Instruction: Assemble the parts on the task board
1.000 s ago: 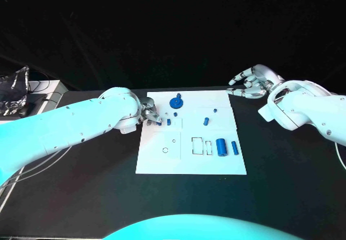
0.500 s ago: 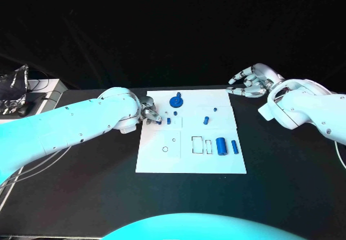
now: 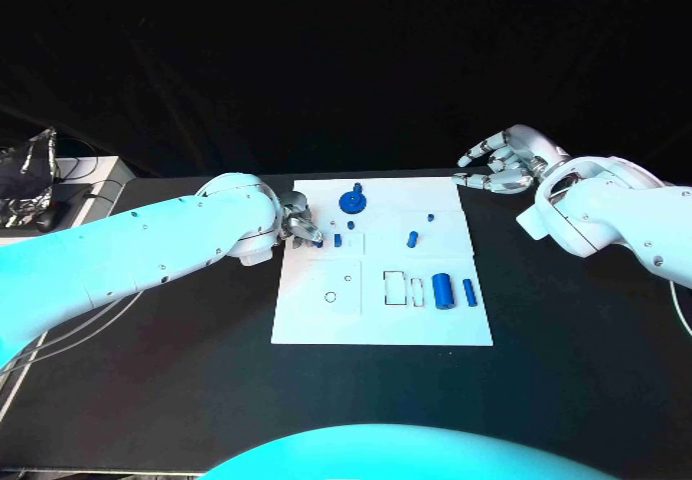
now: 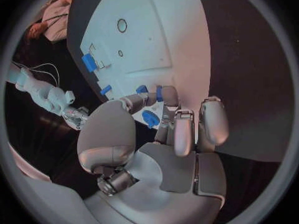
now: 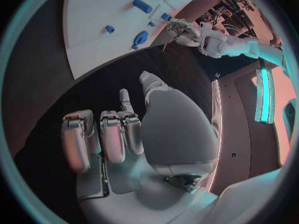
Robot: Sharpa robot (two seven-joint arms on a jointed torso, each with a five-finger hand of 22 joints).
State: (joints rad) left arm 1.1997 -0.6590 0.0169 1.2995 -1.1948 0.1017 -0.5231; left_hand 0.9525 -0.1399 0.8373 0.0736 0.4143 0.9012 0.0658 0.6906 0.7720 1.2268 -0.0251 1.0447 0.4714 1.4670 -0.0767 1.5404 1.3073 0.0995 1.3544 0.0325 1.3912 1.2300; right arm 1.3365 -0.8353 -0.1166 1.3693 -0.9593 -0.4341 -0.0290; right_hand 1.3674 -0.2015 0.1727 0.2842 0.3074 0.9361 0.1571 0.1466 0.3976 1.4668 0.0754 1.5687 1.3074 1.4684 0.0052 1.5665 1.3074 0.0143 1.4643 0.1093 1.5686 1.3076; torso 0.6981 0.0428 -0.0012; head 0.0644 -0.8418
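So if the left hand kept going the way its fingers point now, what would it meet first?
Probably the white task board right beneath the left hand; the fingertips sit a little above it, though depth is hard to judge.

Left arm (image 3: 144, 250) enters from the left edge of the head view, reaching toward frame centre-left. Left hand (image 3: 300, 226) sits just left of centre, fingers (image 4: 163, 95) bent forward with tips drawn close to the thumb; whether it grips something, cannot tell.

Right arm (image 3: 620, 220) comes in from the right edge, forearm angled up-left. Right hand (image 3: 498, 165) in the upper right, fingers (image 5: 112, 137) loosely curled and apart, nothing in them.
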